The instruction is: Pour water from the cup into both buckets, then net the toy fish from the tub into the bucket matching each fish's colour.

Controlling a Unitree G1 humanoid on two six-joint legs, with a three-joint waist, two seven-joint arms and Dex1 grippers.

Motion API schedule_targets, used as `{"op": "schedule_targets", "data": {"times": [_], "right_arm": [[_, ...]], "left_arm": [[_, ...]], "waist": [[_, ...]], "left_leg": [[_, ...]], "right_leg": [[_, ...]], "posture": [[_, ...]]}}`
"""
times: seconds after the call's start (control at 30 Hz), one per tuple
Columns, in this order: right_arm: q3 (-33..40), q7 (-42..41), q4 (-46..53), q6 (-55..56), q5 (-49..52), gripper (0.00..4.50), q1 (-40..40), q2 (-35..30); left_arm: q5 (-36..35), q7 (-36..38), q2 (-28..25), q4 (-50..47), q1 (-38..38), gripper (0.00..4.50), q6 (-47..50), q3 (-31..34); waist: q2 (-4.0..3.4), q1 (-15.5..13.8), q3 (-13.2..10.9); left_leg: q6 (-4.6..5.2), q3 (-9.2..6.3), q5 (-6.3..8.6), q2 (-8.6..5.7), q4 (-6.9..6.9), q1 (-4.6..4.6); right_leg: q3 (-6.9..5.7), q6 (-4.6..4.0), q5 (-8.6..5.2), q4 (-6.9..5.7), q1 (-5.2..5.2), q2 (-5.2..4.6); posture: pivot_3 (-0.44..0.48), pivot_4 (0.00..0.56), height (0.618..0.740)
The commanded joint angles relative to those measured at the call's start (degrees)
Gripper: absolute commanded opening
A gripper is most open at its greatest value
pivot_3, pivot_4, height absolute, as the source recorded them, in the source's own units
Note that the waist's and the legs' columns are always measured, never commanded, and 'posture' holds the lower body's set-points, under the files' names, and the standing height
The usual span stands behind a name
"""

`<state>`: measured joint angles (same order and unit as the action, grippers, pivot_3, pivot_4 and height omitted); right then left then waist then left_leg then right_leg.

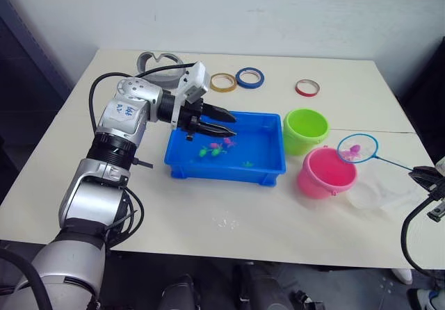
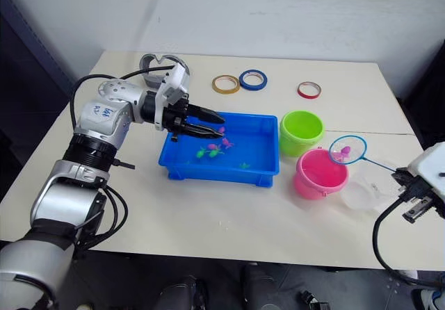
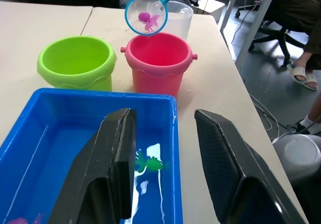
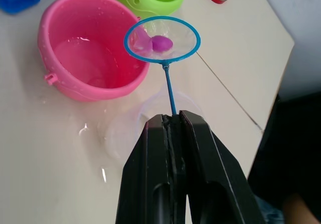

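The blue tub (image 1: 224, 172) holds water and several toy fish, among them a green one (image 1: 204, 152) and a pink one (image 1: 227, 143). My left gripper (image 1: 226, 126) hangs open over the tub's left end. To its right stand the green bucket (image 1: 305, 131) and the pink bucket (image 1: 327, 173), which has water in it. My right gripper (image 4: 172, 118) is shut on the thin handle of the net (image 1: 357, 148). The hoop hovers at the pink bucket's right rim with a pink fish (image 4: 161, 43) in it. The clear cup (image 1: 379, 192) stands under the handle.
Yellow (image 1: 223, 82), blue (image 1: 249, 78) and red (image 1: 306, 87) tape rings lie at the table's back, with a grey object (image 1: 154, 63) at the back left. Water drops (image 1: 226, 221) lie in front of the tub. A seated person's legs (image 3: 301, 13) are beyond the table's right side.
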<state>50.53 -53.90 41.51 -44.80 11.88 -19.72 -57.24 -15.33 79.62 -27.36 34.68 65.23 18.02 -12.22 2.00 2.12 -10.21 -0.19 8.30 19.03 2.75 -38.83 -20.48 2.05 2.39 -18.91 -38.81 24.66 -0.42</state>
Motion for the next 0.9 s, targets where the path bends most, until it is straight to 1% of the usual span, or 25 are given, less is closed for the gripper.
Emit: {"op": "schedule_targets", "data": {"times": [0.03,0.23,0.4,0.57,0.77,0.9], "right_arm": [[-0.1,1.4,2.9,4.4,-3.9,0.00,-1.2,0.0],[-1.4,0.9,3.4,12.3,-10.2,0.00,-4.8,-0.3],[-1.7,0.7,2.3,22.0,-17.6,0.00,-7.5,-0.9],[-3.4,1.5,1.4,32.9,-23.1,0.00,-7.2,-1.2],[-1.6,0.4,-1.2,45.1,-29.1,0.00,-9.7,0.0],[-1.1,4.0,-4.0,54.6,-35.3,0.00,-11.8,2.0]], "left_arm": [[0.5,0.8,0.0,0.0,2.4,2.12,-1.3,1.5],[1.0,1.0,-0.1,0.4,2.4,2.12,-1.5,1.9],[1.4,1.0,0.1,0.9,2.7,2.12,-1.6,2.2],[1.7,1.1,0.2,1.8,3.2,2.12,-2.2,2.3],[2.0,1.2,0.3,2.3,3.4,2.12,-2.6,2.6],[2.0,1.2,0.2,2.4,3.4,2.12,-2.7,2.7]], "waist": [[0.00,-0.1,0.0],[0.00,-0.3,0.0],[0.00,-0.3,0.0],[0.01,-0.3,0.0],[0.02,-0.4,0.0],[0.02,-0.3,0.0]], "left_leg": [[0.00,0.00,0.00,0.00,0.00,0.00],[0.00,-0.01,0.00,-0.01,0.00,0.00],[0.00,0.00,0.00,-0.02,-0.01,0.00],[-0.01,0.01,0.00,-0.03,-0.01,0.01],[0.00,0.01,0.00,-0.03,-0.03,0.01],[-0.01,0.02,0.00,-0.03,-0.02,0.04]], "right_leg": [[0.00,0.01,0.00,0.00,0.00,0.00],[-0.01,0.01,-0.01,0.02,-0.01,-0.01],[-0.01,0.02,-0.01,0.02,-0.01,0.00],[-0.01,0.02,-0.01,0.01,-0.02,0.01],[-0.02,0.02,-0.01,0.02,-0.03,0.01],[-0.02,0.02,-0.02,0.02,-0.05,0.02]], "posture": [[0.000,0.150,0.738],[0.000,0.150,0.738],[0.000,0.150,0.738],[0.000,0.150,0.738],[0.000,0.150,0.738],[0.000,0.150,0.738]]}}
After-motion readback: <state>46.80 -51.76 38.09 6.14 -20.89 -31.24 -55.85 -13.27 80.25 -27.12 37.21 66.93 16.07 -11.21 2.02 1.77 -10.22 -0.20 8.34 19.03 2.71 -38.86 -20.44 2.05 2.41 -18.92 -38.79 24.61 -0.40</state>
